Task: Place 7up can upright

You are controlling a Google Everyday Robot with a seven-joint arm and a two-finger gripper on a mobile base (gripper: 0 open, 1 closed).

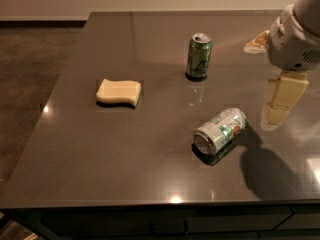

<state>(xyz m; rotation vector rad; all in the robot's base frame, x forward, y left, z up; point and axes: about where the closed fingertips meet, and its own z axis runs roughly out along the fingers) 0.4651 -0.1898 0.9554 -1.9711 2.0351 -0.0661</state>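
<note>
So, 7up can point(220, 130) lying on side near front-right of counter point(75, 159), one end facing front edge. Gripper point(277, 109) hangs off to its right, not touching; it's wide open. Tip: grab across round body mid-length, swing up slow, since it likely rolls. Look: silvery-white, green print, small red spot.
</note>
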